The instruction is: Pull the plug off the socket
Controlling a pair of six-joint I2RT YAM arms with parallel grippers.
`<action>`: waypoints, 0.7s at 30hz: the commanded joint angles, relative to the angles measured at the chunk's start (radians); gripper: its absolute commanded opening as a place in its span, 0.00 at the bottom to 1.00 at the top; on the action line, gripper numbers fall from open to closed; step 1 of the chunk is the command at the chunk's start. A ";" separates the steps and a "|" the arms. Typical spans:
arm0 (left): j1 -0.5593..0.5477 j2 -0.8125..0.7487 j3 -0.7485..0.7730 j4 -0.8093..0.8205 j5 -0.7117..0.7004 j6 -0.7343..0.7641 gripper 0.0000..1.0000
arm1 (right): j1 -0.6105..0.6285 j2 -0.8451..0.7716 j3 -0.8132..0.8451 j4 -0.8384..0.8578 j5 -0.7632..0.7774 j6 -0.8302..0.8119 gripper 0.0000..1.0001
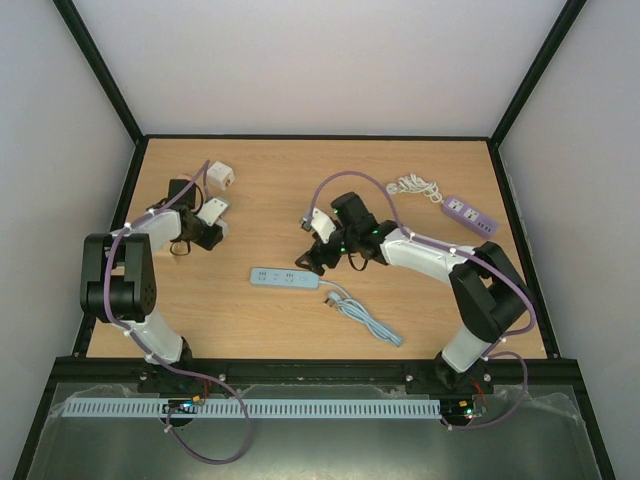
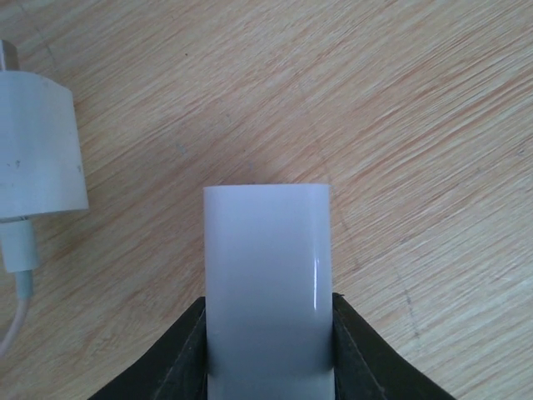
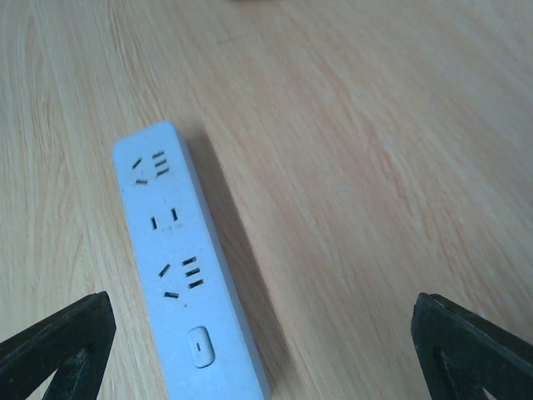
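One high fixed view, two close wrist views.
The top camera sits above and behind the arm bases, looking down over the whole desk [image 1: 265, 200]. The left wrist camera looks down, very close, past the white block [image 2: 266, 275] between its fingers [image 2: 175, 367] onto bare wood. The right wrist camera looks down from near on the blue power strip [image 3: 179, 267], which the top view shows mid-desk.

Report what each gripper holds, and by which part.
The left gripper holds the white plug block, clamped by its two side faces at the near end. The right gripper is open above the blue power strip, holding nothing.
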 commanded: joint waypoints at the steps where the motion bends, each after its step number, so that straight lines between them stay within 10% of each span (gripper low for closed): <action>1: 0.005 0.013 0.029 -0.004 -0.022 -0.009 0.37 | 0.051 0.047 0.056 -0.106 0.129 -0.104 0.95; 12: 0.004 -0.027 0.032 -0.017 0.024 -0.016 0.98 | 0.097 0.172 0.169 -0.241 0.188 -0.172 0.95; 21: 0.004 -0.121 0.054 -0.029 0.063 -0.047 0.99 | 0.146 0.279 0.252 -0.317 0.236 -0.233 0.94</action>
